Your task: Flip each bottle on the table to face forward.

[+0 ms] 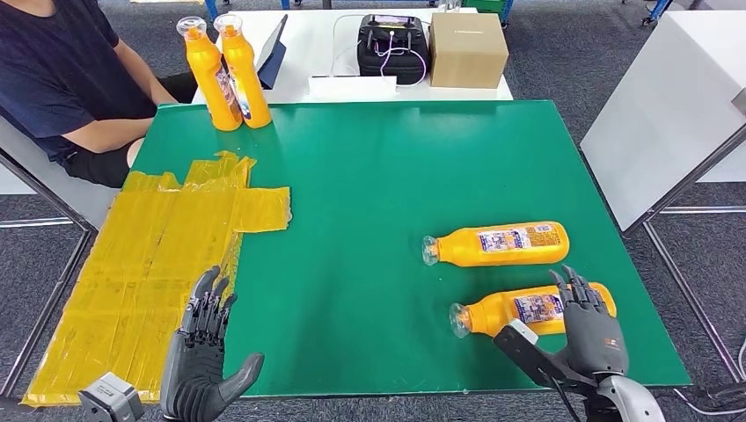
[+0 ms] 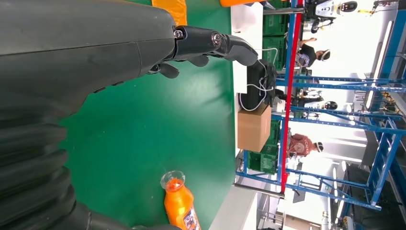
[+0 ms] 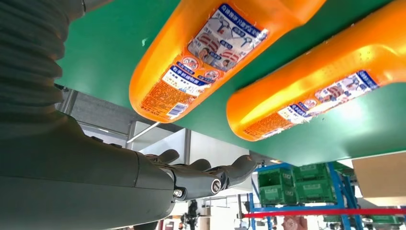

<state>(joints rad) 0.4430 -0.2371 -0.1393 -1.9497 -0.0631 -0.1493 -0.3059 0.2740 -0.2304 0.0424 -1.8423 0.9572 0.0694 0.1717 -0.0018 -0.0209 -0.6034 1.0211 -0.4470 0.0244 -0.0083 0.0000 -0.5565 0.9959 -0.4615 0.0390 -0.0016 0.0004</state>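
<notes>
Fingers [image 1: 576, 290] of my right hand [image 1: 591, 330] spread, empty, over the near bottle [image 1: 515, 309]; far bottle [image 1: 497, 244] beside it. Left hand [image 1: 201, 360] loose, empty. Right wrist view shows both labels close.

Both of the robot's hands are dark grey, nearly black, with slim jointed fingers and a thicker thumb. The left hand [image 1: 201, 360] has a smooth matt back; a small silver-grey block sits beside its wrist. The right hand [image 1: 591, 330] ends in a rounded silver forearm, with a flat dark piece tipped in pale grey jutting from the wrist. Close up, each wrist wears a grey ribbed cover, and bright round screws mark the knuckles.
</notes>
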